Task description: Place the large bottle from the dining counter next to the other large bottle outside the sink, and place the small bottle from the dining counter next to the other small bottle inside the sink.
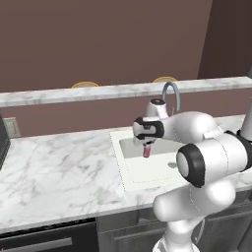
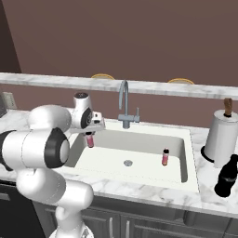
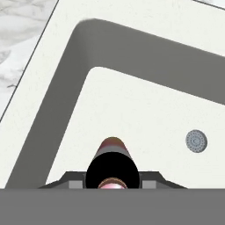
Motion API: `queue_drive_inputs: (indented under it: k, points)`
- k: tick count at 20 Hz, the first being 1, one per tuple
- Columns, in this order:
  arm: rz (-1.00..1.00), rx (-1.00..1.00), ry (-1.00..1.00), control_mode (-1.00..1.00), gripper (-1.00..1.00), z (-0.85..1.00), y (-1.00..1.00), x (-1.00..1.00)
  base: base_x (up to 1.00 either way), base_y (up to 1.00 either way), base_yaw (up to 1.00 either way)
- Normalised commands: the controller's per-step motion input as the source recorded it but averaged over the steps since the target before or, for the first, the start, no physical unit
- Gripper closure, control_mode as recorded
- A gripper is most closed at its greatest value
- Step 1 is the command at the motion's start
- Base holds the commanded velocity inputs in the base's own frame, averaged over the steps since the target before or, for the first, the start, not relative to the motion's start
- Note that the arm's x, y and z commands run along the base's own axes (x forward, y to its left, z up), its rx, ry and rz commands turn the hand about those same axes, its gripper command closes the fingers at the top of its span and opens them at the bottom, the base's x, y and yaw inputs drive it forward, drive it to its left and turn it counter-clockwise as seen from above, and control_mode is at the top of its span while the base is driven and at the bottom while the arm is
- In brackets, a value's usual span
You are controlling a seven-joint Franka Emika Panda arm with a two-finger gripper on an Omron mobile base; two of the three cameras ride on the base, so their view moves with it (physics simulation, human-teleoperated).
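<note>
Gripper (image 2: pixel 90 135) clamped on tiny pink-red dark-capped bottle (image 2: pixel 90 139), hanging over white sink basin (image 2: pixel 139 139); release beside other small bottle (image 2: pixel 165 157) remains.

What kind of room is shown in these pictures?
Most likely a home kitchen: a white sink with a curved steel tap is sunk in a marbled counter, and a paper towel roll stands beside it.

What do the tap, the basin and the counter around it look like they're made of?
The tap looks like brushed steel: grey with a dull sheen. The sink seems matte white ceramic or composite, plain and unmarked. The counter looks like polished marble, white with grey veins, though it could be an imitation.
</note>
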Motion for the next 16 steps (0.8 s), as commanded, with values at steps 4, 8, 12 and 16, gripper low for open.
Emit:
queue_drive_inputs:
  k: [4, 8, 12, 16]
  points:
    - [0.00, 0.00, -0.08, -1.00, 1.00, -0.48, 0.00, 0.00, 0.00, 0.00, 0.00]
    - [0.00, 0.00, -0.08, -1.00, 1.00, -0.49, 0.00, 0.00, 0.00, 0.00, 0.00]
    - [0.00, 0.00, 0.00, -1.00, 1.00, -0.27, 0.00, 0.00, 0.00, 0.00, 0.00]
    - [0.00, 0.00, 0.00, -1.00, 1.00, -0.31, 0.00, 0.00, 0.00, 0.00, 0.00]
